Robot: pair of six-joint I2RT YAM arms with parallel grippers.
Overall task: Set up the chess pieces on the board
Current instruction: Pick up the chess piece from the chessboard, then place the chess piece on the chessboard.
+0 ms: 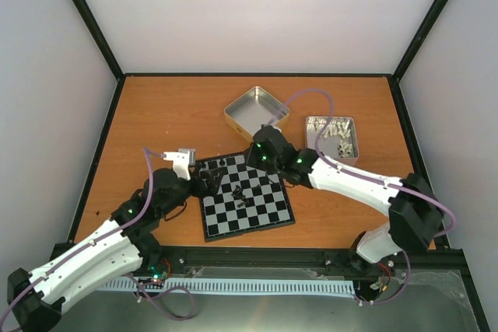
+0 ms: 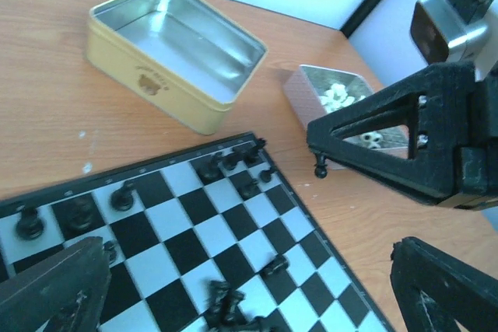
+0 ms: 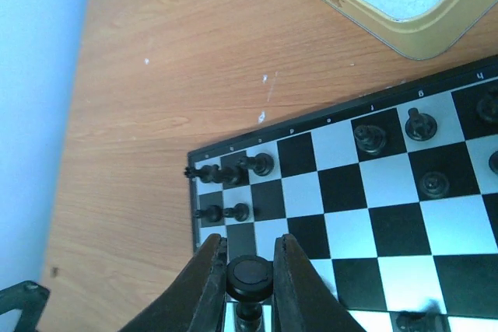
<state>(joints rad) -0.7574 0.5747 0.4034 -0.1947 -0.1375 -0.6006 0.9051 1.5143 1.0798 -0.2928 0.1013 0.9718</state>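
Note:
The chessboard (image 1: 257,219) lies at the table's middle. Small black chess pieces (image 1: 237,192) stand and lie on it. In the left wrist view a heap of fallen pieces (image 2: 226,305) lies near the front and a cluster (image 2: 233,161) sits in the far corner. My right gripper (image 1: 257,162) is shut on one black piece (image 3: 249,277) above the board's edge (image 3: 191,215), near several fallen pieces (image 3: 226,172). My left gripper (image 2: 245,301) is open wide and empty, high over the board by its left side (image 1: 204,186).
An empty gold tin (image 1: 257,110) stands behind the board. A silver tin (image 1: 332,136) holding pale pieces is at the back right. The right arm's finger (image 2: 405,145) shows close in the left wrist view. Black frame rails edge the table.

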